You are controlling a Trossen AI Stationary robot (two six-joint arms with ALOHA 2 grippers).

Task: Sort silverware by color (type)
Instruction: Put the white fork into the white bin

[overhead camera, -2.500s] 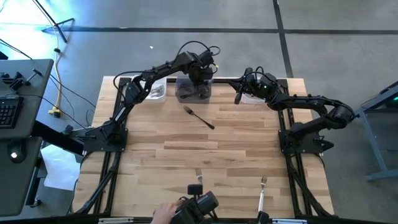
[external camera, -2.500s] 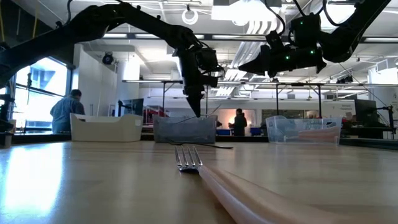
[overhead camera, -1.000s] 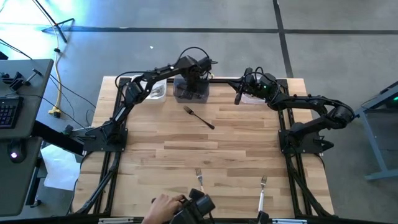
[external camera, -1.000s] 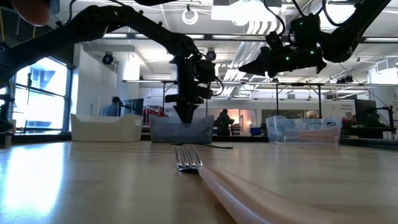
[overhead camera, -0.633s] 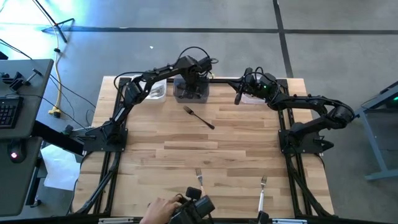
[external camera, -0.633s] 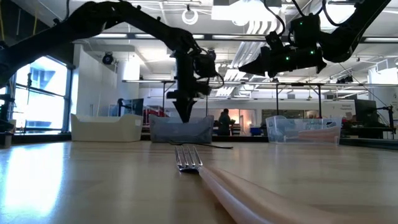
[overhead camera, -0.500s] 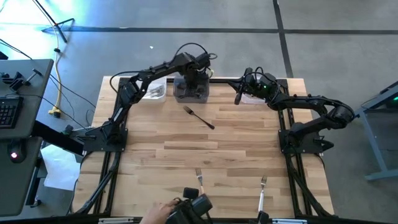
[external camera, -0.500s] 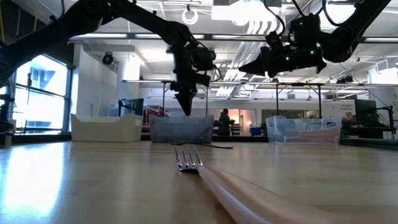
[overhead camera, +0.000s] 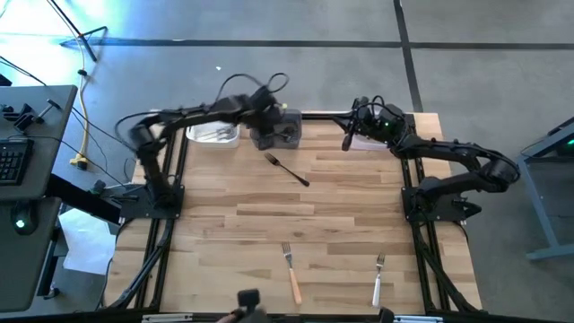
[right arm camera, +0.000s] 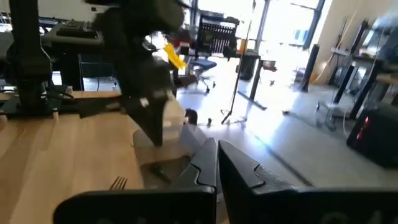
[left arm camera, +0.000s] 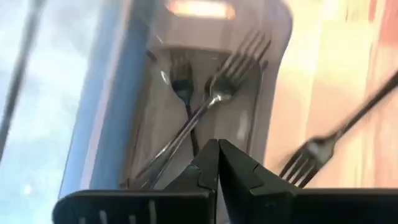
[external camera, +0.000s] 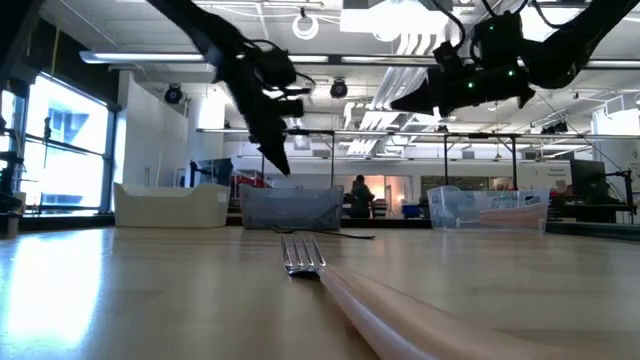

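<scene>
Two near forks (overhead camera: 291,272), tines away

You are in an open lab or workshop hall. Ceiling lights (external camera: 300,22), workbenches (right arm camera: 68,93) and a concrete floor (overhead camera: 269,36) surround your table (overhead camera: 269,215).

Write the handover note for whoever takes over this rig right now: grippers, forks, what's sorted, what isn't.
Left gripper: shut, empty, raised at the far edge over the middle grey bin.
Right gripper: shut, empty, hovering beside the far right bin.
Done: two dark forks lie crossed in the grey bin; silverware also shows in the far left bin, type unclear.
Left: dark fork on the table just in front of the grey bin; orange-handled fork and white-handled fork at the near edge.
</scene>
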